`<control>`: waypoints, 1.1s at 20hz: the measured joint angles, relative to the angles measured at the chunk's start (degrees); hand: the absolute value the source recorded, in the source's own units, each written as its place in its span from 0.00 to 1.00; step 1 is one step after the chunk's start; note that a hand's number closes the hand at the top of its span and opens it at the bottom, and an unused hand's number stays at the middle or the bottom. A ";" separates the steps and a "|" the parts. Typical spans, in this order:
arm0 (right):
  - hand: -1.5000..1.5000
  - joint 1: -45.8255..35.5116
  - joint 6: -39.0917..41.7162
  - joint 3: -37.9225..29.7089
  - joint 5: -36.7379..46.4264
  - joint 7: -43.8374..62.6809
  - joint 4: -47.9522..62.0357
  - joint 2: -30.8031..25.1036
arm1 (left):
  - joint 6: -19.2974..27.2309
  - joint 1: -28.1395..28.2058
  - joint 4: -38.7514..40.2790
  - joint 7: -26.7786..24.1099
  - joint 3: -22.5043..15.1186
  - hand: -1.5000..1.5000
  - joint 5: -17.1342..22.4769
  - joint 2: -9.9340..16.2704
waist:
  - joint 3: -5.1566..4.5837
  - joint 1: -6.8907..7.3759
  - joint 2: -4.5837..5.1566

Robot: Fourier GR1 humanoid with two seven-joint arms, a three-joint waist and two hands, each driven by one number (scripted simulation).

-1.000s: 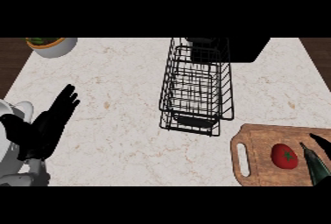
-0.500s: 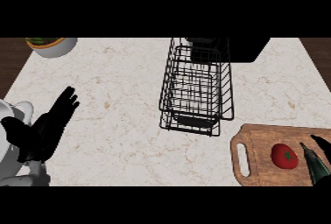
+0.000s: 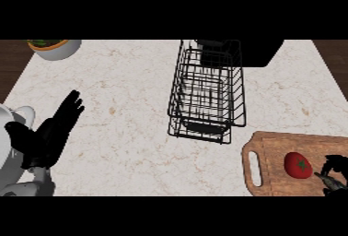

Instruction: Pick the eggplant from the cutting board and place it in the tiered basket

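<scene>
The wooden cutting board (image 3: 270,146) lies at the lower right and carries a red tomato (image 3: 298,164). At the board's right edge my right hand (image 3: 336,163) shows only in part, its black fingers curled over the dark eggplant. Only the eggplant's greenish stem end (image 3: 327,180) peeks out below the fingers; the rest is hidden or cut off by the view's edge. The black wire tiered basket (image 3: 207,92) stands in the middle of the counter, up and left of the board. My left hand (image 3: 51,133) rests open at the far left, fingers up.
A white bowl with greens (image 3: 54,47) sits at the back left corner. A black appliance (image 3: 262,54) stands behind the basket at the back right. Marble counter (image 3: 122,92) stretches between my left hand and the basket.
My right hand has moved down and slightly left over the eggplant, fingers curling more. The left hand, tomato and basket have not moved.
</scene>
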 measured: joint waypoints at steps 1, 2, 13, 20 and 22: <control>1.00 0.13 -0.67 0.33 1.16 -0.87 0.32 0.15 | -0.06 -0.48 0.99 -0.42 0.16 0.50 -0.20 -0.10 | -0.07 -0.03 -0.03; 1.00 0.41 -0.91 0.53 2.09 -1.20 0.09 0.25 | 0.00 -0.05 0.86 -0.79 -0.06 0.50 -0.51 -0.47 | -0.11 -0.05 -0.05; 1.00 -10.67 -18.19 -0.91 9.50 -32.60 14.30 -6.57 | -0.42 -1.75 1.14 0.06 -0.35 0.50 -0.43 -0.91 | 0.72 1.20 0.66; 1.00 -16.72 -26.52 -9.68 -0.45 -45.79 15.97 -2.83 | -0.78 -0.55 0.85 0.23 0.35 0.50 -0.17 -0.39 | 0.75 0.31 0.29; 1.00 -17.31 -25.08 -12.54 -5.65 -49.35 14.11 -2.30 | -0.54 -0.41 1.11 0.00 0.37 0.50 -0.46 -0.52 | 0.69 -0.35 0.14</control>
